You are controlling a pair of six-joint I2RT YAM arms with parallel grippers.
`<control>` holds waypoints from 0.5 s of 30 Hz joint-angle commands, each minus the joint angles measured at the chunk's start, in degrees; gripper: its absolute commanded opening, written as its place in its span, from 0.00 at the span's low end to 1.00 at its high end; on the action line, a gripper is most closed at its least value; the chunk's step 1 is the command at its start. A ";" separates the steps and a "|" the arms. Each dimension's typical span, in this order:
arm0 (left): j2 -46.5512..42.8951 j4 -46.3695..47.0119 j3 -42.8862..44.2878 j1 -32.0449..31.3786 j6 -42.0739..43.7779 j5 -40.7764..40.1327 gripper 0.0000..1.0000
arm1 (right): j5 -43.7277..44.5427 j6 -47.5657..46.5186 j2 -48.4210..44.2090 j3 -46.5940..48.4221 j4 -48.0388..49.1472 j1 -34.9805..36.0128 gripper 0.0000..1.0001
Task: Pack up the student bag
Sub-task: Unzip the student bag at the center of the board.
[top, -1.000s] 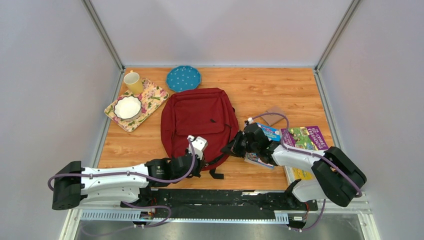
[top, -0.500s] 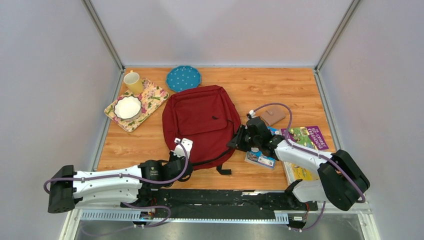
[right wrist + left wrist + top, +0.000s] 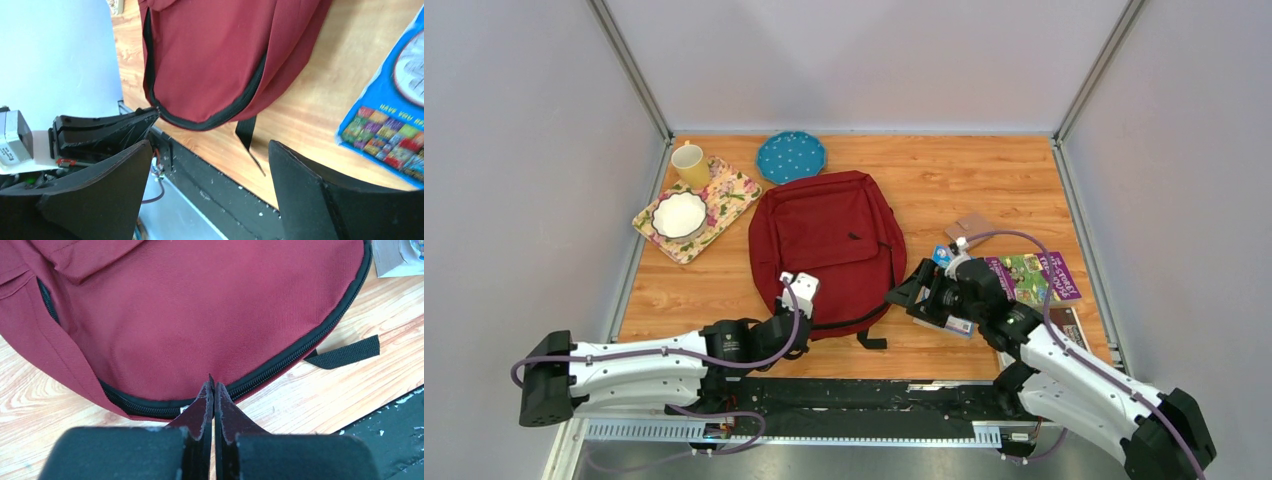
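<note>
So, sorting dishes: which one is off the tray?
The blue dotted plate, on the table; the yellow mug and white bowl sit on the flowered tray.

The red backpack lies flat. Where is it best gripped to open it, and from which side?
Probably the black zipper of the student bag, coming low from the near side: the bag lies flat and the zipper curves along that exposed edge.

Bright and even, lit softly from overhead, with only a thin, faint shadow along the near edge of the student bag [image 3: 824, 240]. Crisp on the bag's weave in the left wrist view. Smeared with motion blur right of the bag in the right wrist view — fuzzy print on the blue book [image 3: 395, 100].
</note>
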 commanded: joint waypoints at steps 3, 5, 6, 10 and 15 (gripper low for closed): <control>1.84 5.88 3.37 -0.16 2.74 2.98 0.00 | -1.16 13.98 -1.86 -3.98 4.19 5.58 0.89; 2.28 7.19 3.98 -0.16 2.83 3.95 0.00 | 0.85 16.89 0.50 -4.16 8.40 9.27 0.89; 2.89 8.42 3.99 -0.16 2.83 4.91 0.00 | 1.64 19.17 1.47 -4.08 9.63 10.50 0.89; 4.57 11.06 4.25 -0.25 2.21 6.94 0.00 | 6.47 23.49 6.66 -2.76 14.47 15.34 0.89; 6.50 13.79 3.64 -0.34 1.42 8.26 0.00 | 9.47 28.50 13.07 -2.76 18.43 16.05 0.88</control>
